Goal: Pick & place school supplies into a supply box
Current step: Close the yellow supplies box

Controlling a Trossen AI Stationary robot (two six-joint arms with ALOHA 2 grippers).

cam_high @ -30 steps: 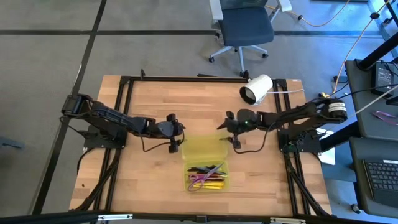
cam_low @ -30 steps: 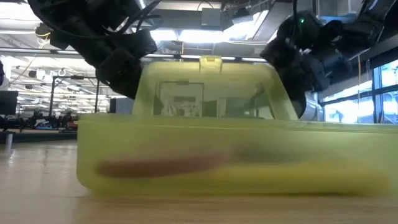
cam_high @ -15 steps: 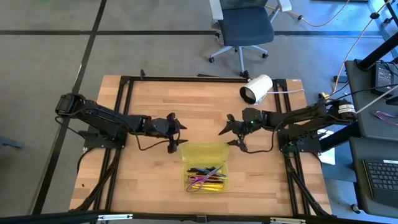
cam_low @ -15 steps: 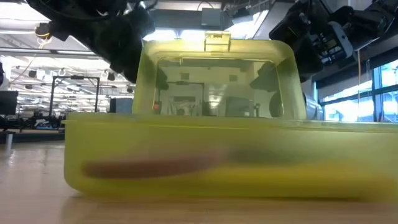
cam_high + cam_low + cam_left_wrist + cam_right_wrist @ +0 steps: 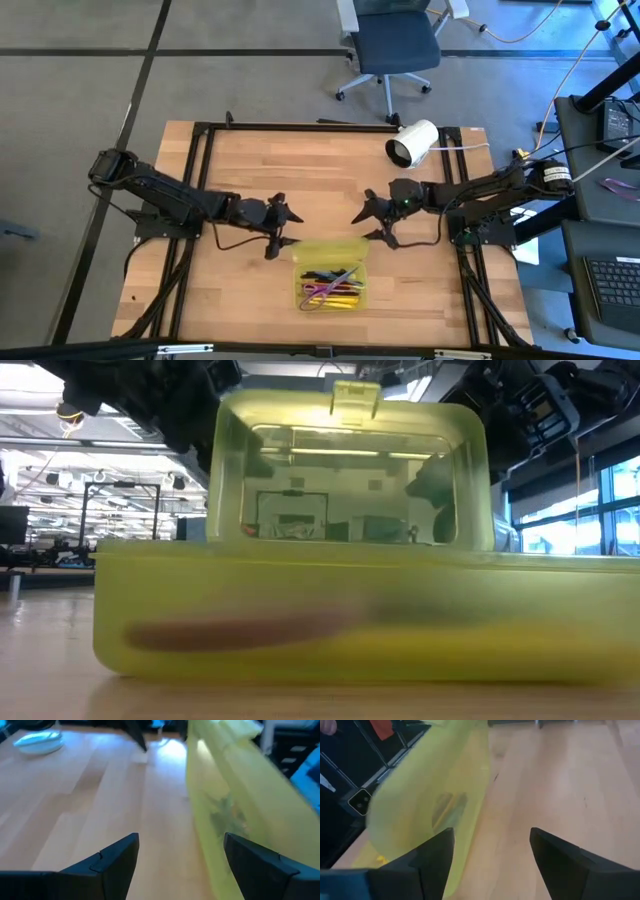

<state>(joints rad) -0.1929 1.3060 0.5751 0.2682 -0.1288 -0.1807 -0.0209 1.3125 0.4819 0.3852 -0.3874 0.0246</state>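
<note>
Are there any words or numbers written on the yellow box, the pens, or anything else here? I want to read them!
No text can be read anywhere in these pictures.
The translucent yellow-green plastic supply box: no words or label visible.
The pens, pencils and purple-handled scissors inside it: any print is too small to read.
The white cylinder on the wooden table: no readable marking.
The black keyboard beside the table: keys too small to read.
</note>
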